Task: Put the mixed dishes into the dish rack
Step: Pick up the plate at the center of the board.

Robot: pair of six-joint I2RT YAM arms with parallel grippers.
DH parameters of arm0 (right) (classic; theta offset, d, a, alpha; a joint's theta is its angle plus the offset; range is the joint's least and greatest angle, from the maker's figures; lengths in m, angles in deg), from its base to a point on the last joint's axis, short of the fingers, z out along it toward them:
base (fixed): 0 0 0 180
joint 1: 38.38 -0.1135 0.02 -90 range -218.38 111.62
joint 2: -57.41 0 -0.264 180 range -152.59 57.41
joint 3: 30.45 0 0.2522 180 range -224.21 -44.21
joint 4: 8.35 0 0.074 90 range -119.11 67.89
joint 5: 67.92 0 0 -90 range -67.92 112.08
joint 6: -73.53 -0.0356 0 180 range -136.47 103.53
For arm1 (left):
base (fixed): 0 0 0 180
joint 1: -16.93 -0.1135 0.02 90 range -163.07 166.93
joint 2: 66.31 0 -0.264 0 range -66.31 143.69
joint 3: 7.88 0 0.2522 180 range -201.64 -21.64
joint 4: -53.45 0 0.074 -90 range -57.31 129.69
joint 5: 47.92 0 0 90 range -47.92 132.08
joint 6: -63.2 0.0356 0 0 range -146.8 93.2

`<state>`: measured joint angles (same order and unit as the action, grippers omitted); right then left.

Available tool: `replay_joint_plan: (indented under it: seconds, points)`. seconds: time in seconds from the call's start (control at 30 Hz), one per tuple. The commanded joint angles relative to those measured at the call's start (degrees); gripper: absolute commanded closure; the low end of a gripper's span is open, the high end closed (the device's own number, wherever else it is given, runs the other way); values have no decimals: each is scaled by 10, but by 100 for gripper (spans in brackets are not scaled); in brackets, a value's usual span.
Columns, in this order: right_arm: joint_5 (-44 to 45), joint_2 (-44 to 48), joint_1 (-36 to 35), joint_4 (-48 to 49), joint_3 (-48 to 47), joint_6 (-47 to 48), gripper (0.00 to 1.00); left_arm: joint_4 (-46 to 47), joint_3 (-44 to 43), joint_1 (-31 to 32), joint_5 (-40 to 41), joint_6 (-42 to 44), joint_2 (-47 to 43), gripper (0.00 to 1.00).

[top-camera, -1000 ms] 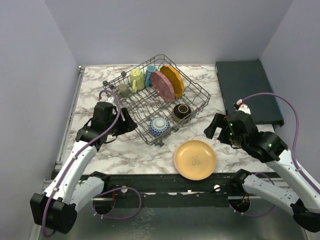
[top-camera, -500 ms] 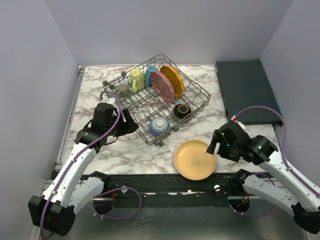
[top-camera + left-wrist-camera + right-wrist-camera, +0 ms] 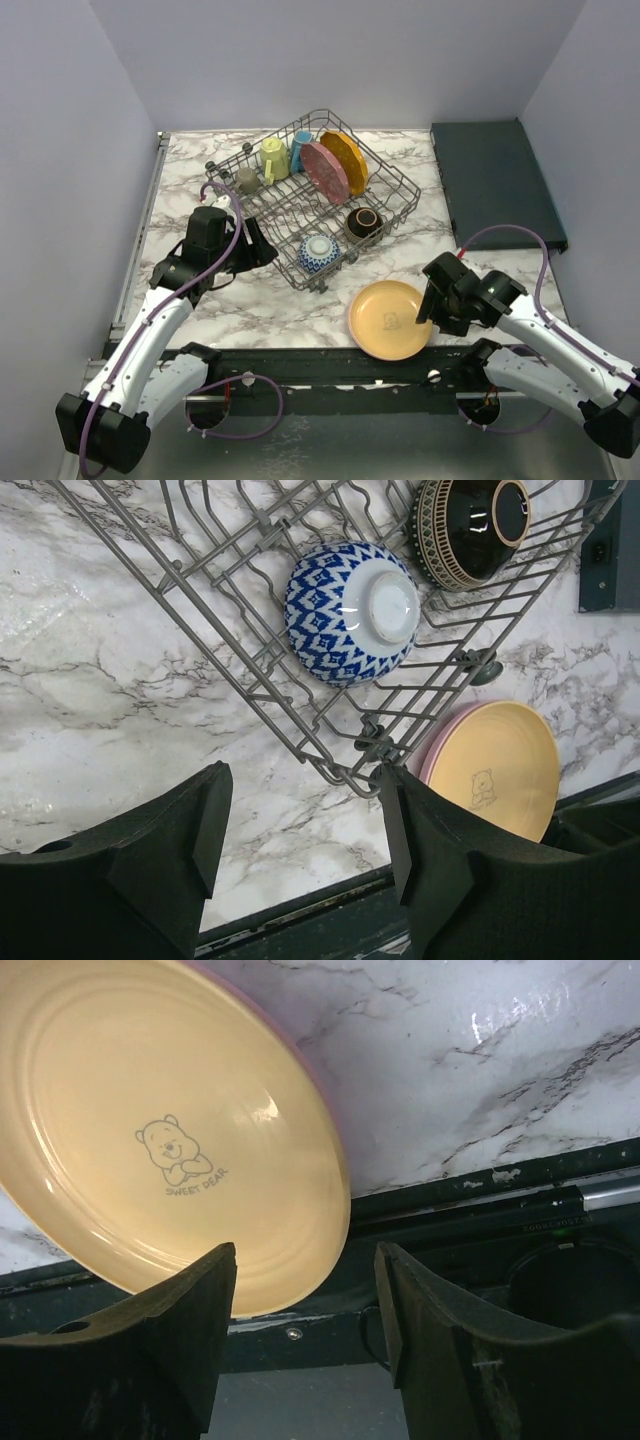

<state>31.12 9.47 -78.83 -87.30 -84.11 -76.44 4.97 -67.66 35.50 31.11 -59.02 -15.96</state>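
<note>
I'm on the pick-up of what looks like the last loose dish. The yellow bear-print plate (image 3: pixel 388 320) lies flat, face up, directly beneath my right gripper (image 3: pixel 305 1252). Its outer rim sits between the parted jaws, which grasp nothing yet. Being round, it has no long axis. Next I'd pinch that rim, tip the plate on edge and carry it forward-left of the hand to the dish rack (image 3: pixel 290 200). My left gripper (image 3: pixel 302 785) hangs unclenched and empty, with the rack's corner just ahead.

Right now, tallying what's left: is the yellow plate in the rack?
Out: the yellow plate lies on the marble tabletop, just outside the dish rack.
</note>
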Motion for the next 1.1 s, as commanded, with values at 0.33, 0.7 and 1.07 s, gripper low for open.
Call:
replay_joint_plan:
  seconds: [0.33, 0.7, 1.07]
  points:
    - [-4, -33, -2, 57, 46, -61, 40, 16, 8, 5, -31, 7, -10, 33]
    - [4, -62, -2, 57, 42, -57, 49, 18, 8, 5, -36, 10, -15, 33]
    - [-5, -78, -2, 57, 38, -49, 58, 18, 8, 5, -37, 10, -22, 33]
